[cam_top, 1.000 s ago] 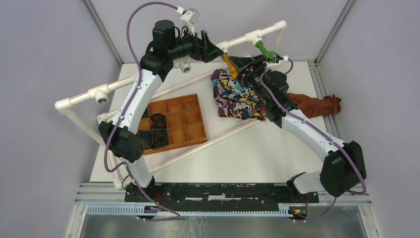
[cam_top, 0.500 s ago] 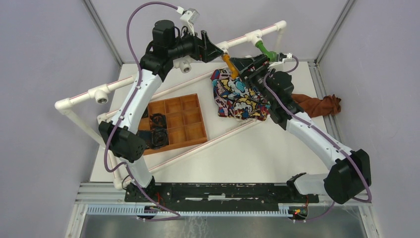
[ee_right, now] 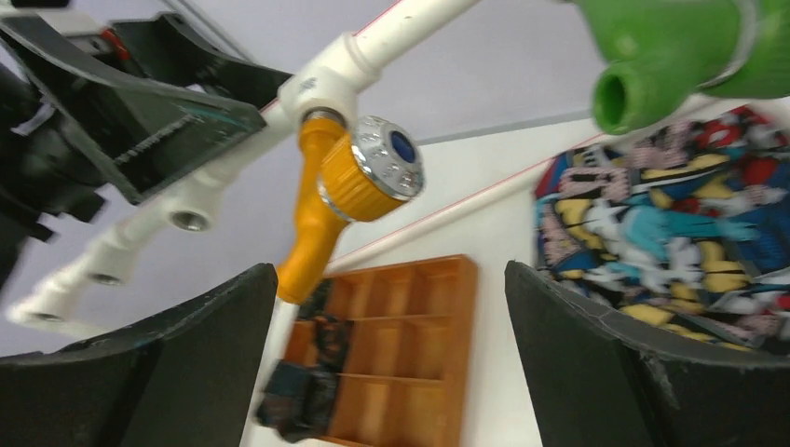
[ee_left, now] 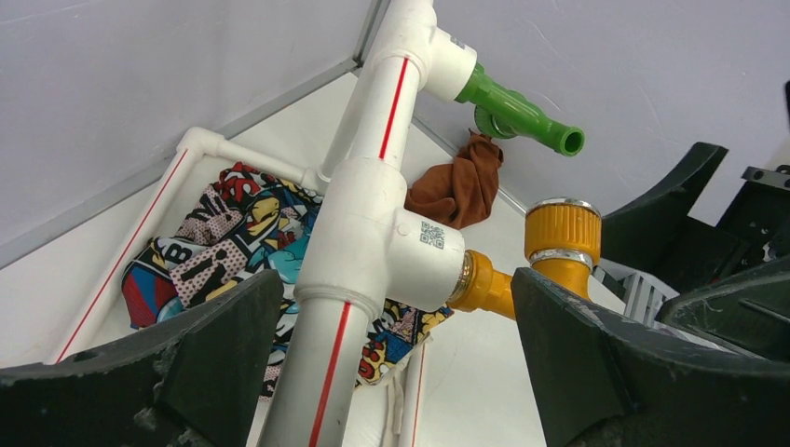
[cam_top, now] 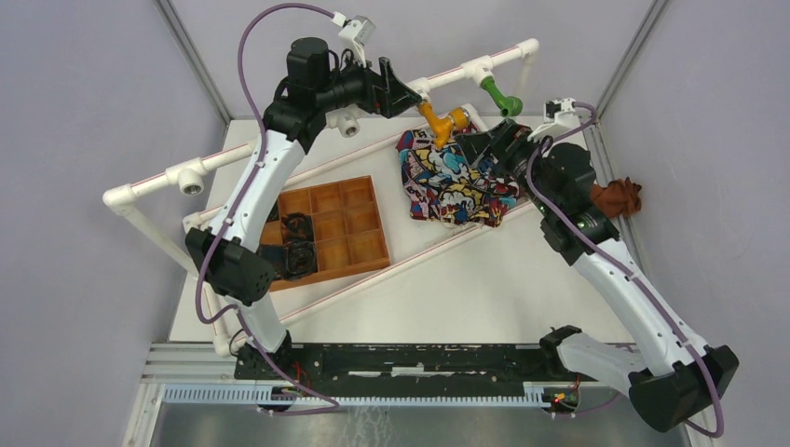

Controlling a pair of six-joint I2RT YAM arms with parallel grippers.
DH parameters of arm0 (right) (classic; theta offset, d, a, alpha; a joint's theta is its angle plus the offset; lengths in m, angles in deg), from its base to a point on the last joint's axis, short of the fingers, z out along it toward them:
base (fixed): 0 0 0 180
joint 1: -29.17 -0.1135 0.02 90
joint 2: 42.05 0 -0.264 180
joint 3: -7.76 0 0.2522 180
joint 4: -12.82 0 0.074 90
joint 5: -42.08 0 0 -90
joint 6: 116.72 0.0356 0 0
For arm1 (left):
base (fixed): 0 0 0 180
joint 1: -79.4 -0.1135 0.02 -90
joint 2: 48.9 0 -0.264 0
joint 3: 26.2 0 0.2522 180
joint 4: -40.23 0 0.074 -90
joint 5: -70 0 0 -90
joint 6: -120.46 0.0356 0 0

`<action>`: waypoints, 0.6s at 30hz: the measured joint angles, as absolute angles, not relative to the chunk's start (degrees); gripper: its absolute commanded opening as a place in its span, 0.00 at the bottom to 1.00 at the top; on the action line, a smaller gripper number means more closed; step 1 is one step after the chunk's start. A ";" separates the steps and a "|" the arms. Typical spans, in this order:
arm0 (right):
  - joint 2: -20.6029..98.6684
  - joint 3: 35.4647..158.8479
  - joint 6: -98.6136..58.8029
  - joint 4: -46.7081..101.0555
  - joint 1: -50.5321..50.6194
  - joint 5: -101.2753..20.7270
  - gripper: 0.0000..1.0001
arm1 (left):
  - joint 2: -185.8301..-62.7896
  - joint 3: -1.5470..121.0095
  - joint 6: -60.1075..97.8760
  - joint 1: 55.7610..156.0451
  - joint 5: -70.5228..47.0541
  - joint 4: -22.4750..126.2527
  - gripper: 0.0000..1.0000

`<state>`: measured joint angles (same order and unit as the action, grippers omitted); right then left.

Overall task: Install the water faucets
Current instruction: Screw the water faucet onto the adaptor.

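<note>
Both taps sit threaded into the pipe (ee_left: 391, 102) — yellow faucet (cam_top: 438, 119), green faucet (cam_top: 498, 96). We see left gripper (ee_left: 396, 326) spread astride the pipe, right gripper (ee_right: 391, 317) spread, empty, near yellow. We judge install done — only backing off remains.

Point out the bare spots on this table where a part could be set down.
The largest bare stretch of table lies between the low diagonal pipe and the near edge. A narrow gap separates the orange tray from the printed cloth. The far side is crowded: yellow faucet, green faucet, pipe rail and cloth.
</note>
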<state>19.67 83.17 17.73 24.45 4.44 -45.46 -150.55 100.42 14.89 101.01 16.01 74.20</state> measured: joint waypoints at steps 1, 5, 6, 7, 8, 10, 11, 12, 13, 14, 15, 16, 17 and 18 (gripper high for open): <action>19.01 83.48 14.56 26.24 4.44 -46.33 0.98 | -150.51 100.42 14.89 101.01 15.88 74.20 1.00; 15.21 83.50 0.92 30.59 4.48 -47.99 0.98 | -150.11 100.05 14.87 101.10 14.51 74.05 1.00; 14.03 83.50 -3.50 30.74 4.48 -47.69 0.98 | -149.98 99.92 14.87 101.14 14.20 74.05 1.00; 12.93 83.50 -7.41 30.68 4.48 -47.07 0.98 | -149.87 99.87 14.85 101.18 13.87 74.11 1.00; 12.02 83.50 -10.71 30.55 4.48 -46.40 0.98 | -149.83 99.87 14.87 101.21 13.52 74.22 1.00; 10.20 83.56 -18.99 30.57 4.33 -44.80 0.98 | -149.74 99.90 14.87 101.25 12.78 74.51 1.00; 9.74 83.74 -22.64 30.81 4.07 -44.30 0.98 | -149.72 99.98 14.87 101.25 12.34 74.66 1.00; 9.63 84.24 -26.03 31.49 3.74 -43.93 0.98 | -149.72 100.14 14.85 101.25 11.90 74.90 1.00; 9.85 85.29 -30.34 32.69 3.19 -43.49 0.98 | -149.72 100.35 14.85 101.25 11.55 75.16 1.00; 10.62 86.82 -35.04 34.11 2.32 -43.20 0.98 | -149.72 100.60 14.83 101.23 11.31 75.53 1.00; 11.08 87.48 -37.16 34.76 1.82 -43.18 0.98 | -149.74 100.84 14.83 101.25 11.03 75.95 1.00; 11.73 88.42 -40.89 35.97 0.57 -43.75 0.98 | -149.74 101.05 14.80 101.25 10.75 76.49 1.00; 12.15 88.92 -43.98 36.62 -0.81 -44.76 0.98 | -149.76 101.21 14.80 101.25 10.51 76.87 1.00; 12.52 89.03 -48.24 36.97 -3.01 -46.57 0.98 | -149.78 101.43 14.78 101.25 10.44 77.26 1.00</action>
